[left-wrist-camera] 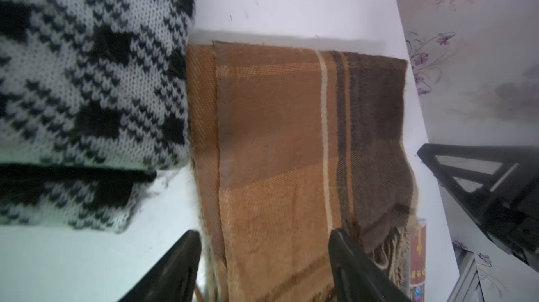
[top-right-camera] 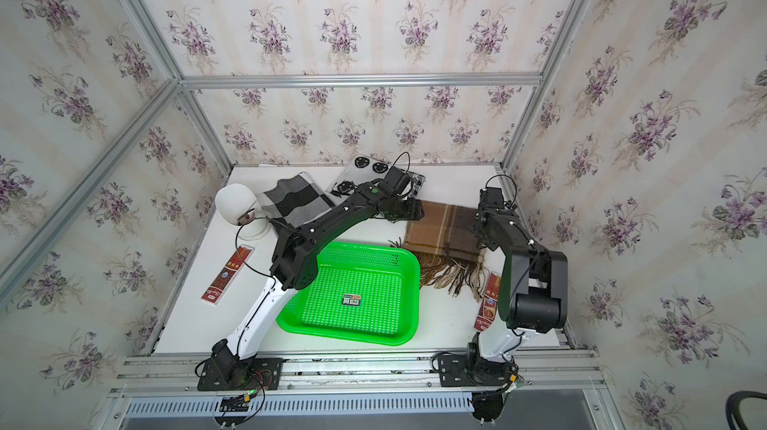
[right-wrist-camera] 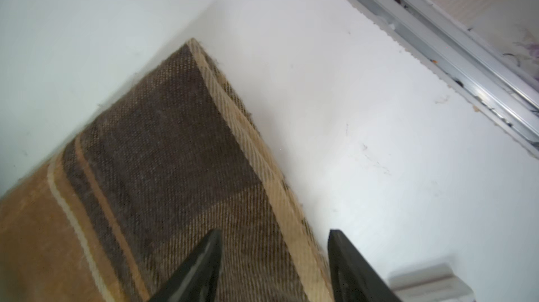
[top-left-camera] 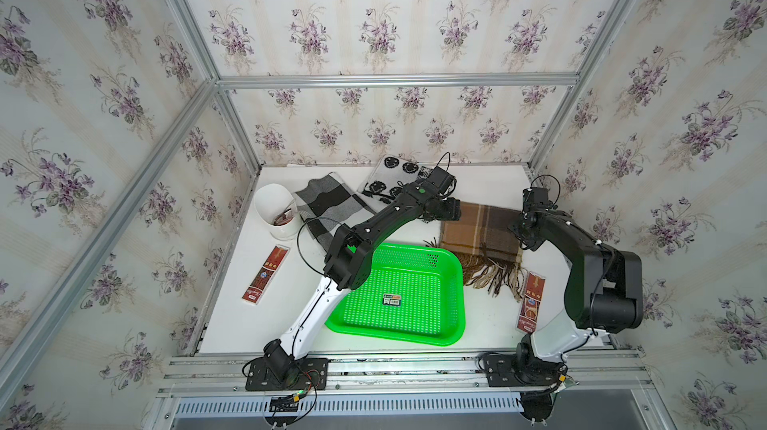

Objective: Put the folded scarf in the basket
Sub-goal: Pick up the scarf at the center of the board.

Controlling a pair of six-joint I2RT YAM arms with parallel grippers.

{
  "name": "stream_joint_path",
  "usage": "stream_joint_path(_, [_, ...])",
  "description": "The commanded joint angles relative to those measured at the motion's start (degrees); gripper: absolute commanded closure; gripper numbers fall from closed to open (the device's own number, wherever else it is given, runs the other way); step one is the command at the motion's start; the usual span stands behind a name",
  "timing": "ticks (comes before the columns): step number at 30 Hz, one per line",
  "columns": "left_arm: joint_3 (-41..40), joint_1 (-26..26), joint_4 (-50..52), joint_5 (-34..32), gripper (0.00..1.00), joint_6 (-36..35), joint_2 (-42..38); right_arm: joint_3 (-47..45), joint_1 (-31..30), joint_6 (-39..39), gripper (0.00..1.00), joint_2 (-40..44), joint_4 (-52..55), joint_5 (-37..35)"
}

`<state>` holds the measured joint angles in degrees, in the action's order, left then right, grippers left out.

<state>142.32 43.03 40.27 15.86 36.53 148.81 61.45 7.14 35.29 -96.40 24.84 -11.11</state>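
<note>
Seen from above in both top views, the brown plaid woven folded scarf [top-left-camera: 477,232] [top-right-camera: 446,228] lies flat on the white tabletop [top-left-camera: 249,311], outside the bright green perforated rectangular plastic basket [top-left-camera: 458,282] [top-right-camera: 414,282]. It sits behind the basket, toward the right arm's side, with its fringe just beside the basket's far right corner. A small label sticker [top-left-camera: 392,300] is on the basket floor. The left gripper [top-left-camera: 450,211] is over the scarf's far left corner and the right gripper [top-left-camera: 519,232] is at its far right edge. Jaw gap isn't readable from up here. Also on the table:
- a white plastic cup [top-left-camera: 274,208]
- a grey-and-black checked cloth [top-left-camera: 332,203]
- a black-and-white knitted cloth with smiley faces [top-left-camera: 390,179]
- a red flat packet [top-left-camera: 265,274] on the left side
- a second red packet [top-left-camera: 529,303] by the fringe

Left wrist: the left gripper [left-wrist-camera: 262,237] has its jaws apart with nothing pinched. The fingers [left-wrist-camera: 186,254] straddle the tan part of the scarf [left-wrist-camera: 277,140] from above. The knitted cloth [left-wrist-camera: 87,81] lies right beside the scarf's edge, and the second red packet [left-wrist-camera: 418,256] sits past the fringe.

Right wrist: the right gripper [right-wrist-camera: 274,235] also has its jaws apart and holds nothing. One finger is over the scarf's dark brown corner [right-wrist-camera: 160,169], the other over bare tabletop [right-wrist-camera: 379,111], so the cream edge runs between them. An aluminium frame rail [right-wrist-camera: 437,26] runs along the table edge.
</note>
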Motion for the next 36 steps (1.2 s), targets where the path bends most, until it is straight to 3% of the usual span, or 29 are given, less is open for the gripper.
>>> stream_joint_path(1, [2.1, 0.3, 0.9, 2.0, 0.25, -1.4, 2.0, 1.9, 1.1, -1.4, 0.37, -2.9, -2.9, 2.7])
stream_joint_path(11, [-7.3, 0.5, -1.3, 0.5, 0.25, -1.3, -1.0, -1.1, 1.4, -1.5, 0.38, -8.6, -7.5, 12.4])
stream_joint_path(16, [-8.7, 0.5, -1.0, -0.9, 0.26, -2.0, -0.7, -2.9, 1.4, 0.1, 0.42, -9.9, -7.1, 11.1])
stream_joint_path(22, [-4.7, 0.5, -3.0, 4.1, 0.33, -0.3, 5.3, -4.0, 1.4, 0.6, 0.62, -9.7, -8.2, 11.3])
stream_joint_path(24, [-4.2, 0.6, -4.5, 4.4, 0.4, 0.1, 6.3, -4.1, 1.4, 0.8, 0.68, -9.2, -8.1, 11.1])
stream_joint_path(26, [-3.1, 0.5, -5.3, 4.4, 0.53, 0.2, 7.1, -4.6, 1.4, 1.2, 0.75, -8.3, -8.2, 10.8])
stream_joint_path(30, [-2.9, 0.5, -8.7, 5.8, 0.78, 0.3, 6.2, -6.2, 1.3, 2.7, 0.98, -5.7, -9.4, 10.9])
stream_joint_path(34, [-2.5, 1.3, -9.1, 3.2, 0.98, -2.0, 3.3, -6.8, 0.7, 3.4, 1.0, -1.3, -9.2, 9.4])
stream_joint_path(36, [-2.5, 1.9, -8.6, 1.7, 1.0, -3.4, 1.5, -6.5, 0.2, 3.4, 1.0, 0.6, -8.4, 8.2])
